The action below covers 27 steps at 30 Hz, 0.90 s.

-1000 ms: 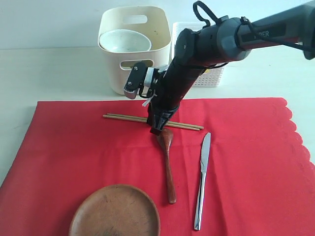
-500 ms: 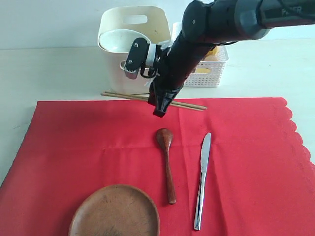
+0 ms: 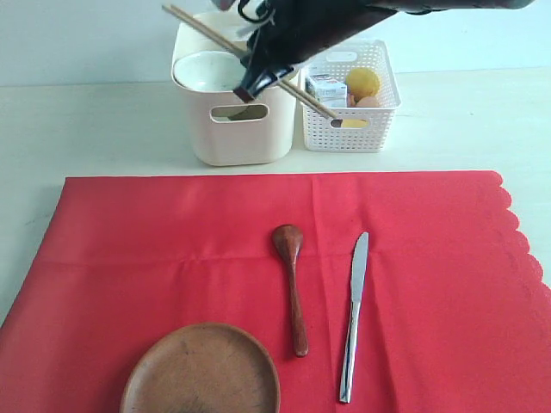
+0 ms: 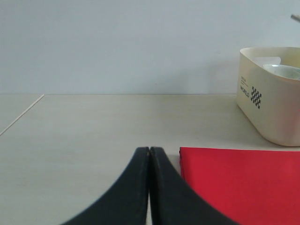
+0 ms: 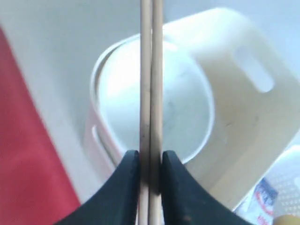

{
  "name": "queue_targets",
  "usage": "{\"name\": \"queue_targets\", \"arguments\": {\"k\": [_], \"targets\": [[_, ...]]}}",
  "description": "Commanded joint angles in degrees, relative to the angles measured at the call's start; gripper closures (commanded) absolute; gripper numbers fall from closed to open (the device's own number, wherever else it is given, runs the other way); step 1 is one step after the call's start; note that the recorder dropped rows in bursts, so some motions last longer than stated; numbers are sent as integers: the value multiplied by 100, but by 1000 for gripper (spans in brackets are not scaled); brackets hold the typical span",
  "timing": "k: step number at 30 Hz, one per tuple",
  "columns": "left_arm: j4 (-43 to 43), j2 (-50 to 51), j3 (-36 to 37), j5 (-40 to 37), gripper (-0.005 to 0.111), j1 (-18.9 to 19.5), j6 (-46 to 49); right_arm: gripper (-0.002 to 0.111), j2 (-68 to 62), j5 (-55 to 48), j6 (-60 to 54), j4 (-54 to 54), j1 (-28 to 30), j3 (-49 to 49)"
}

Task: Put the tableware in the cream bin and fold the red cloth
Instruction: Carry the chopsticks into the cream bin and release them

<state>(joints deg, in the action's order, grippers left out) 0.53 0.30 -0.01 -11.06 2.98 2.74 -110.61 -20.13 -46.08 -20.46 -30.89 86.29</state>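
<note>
Two thin wooden chopsticks point(image 3: 207, 33), pinched side by side between the closed-down fingers of the right gripper point(image 5: 151, 157), up in the air over the tall cream plastic bin point(image 3: 245, 138) at the far middle of the table. Held on a slant: one end high over the bin's far-left rim, the other lower to the right, in front of the small white lattice basket point(image 3: 349, 133).

Probably light, stiff and smooth, so apt to swivel or slip apart in a narrow pinch. Gripped about mid-length, a sound spot for balance. Best tipped end-down before letting go, so as not to bridge the rim. Already inside the bin: a pale green-white bowl point(image 3: 202, 70), likely fragile, so no dropping from height.

Nearer, on the large bright red cloth point(image 3: 172, 249):
- Dark wooden spoon point(image 3: 294, 292): light and rigid, best taken mid-handle.
- Long silver table knife point(image 3: 352, 318), just right of the spoon: flat, slick and likely heavier, best pinched across the narrow handle.
- Round brown plate point(image 3: 202, 370) at the near edge, partly cut off by the frame: broad and low, to be taken by the rim.

Cloth itself soft and limp, best taken at a corner or edge once cleared.

Left gripper point(image 4: 149, 152) closed on nothing, up over bare table beside a corner of the cloth.
</note>
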Motion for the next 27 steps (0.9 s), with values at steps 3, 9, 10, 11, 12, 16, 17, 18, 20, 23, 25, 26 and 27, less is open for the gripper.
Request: {"name": "queue_targets", "arguments": {"k": [3,9,10,11,12,16,17,18,20,23,25,26,27], "targets": [[58,-30,1,-2,104,-39,6,108,-53,1214,311,-616,139,527],[58,-30,1,-2,104,-39,6,108,-508,1316,324,-1403,402,1188],[58,-30,1,-2,104,-39,6,108,-592,1316,324,-1537,456,1287],[58,-30,1,-2,104,-39,6,108,-668,1306,324,-1710,536,1363],[58,-30,1,-2,104,-39,6,108,-740,1260,324,-1862,616,1425],[58,-30,1,-2,104,-39,6,108,-918,709,-10,-2321,937,1638],[58,-30,1,-2,104,-39,6,108,-945,563,-214,-2460,995,1683],[58,-30,1,-2,104,-39,6,108,-987,372,-565,-2703,1065,1742],[58,-30,1,-2,104,-39,6,108,-1056,-72,-1436,-3628,1200,1863],[58,-30,1,-2,104,-39,6,108,-1182,-1122,-3222,-5454,1433,1993],[58,-30,1,-2,104,-39,6,108,-1317,-1601,-3941,-6383,1544,2047],[58,-30,1,-2,104,-39,6,108,-1370,-1679,-4062,-6559,1576,2060],[58,-30,1,-2,104,-39,6,108,-1454,-1737,-4123,-6650,1588,2078]]}}
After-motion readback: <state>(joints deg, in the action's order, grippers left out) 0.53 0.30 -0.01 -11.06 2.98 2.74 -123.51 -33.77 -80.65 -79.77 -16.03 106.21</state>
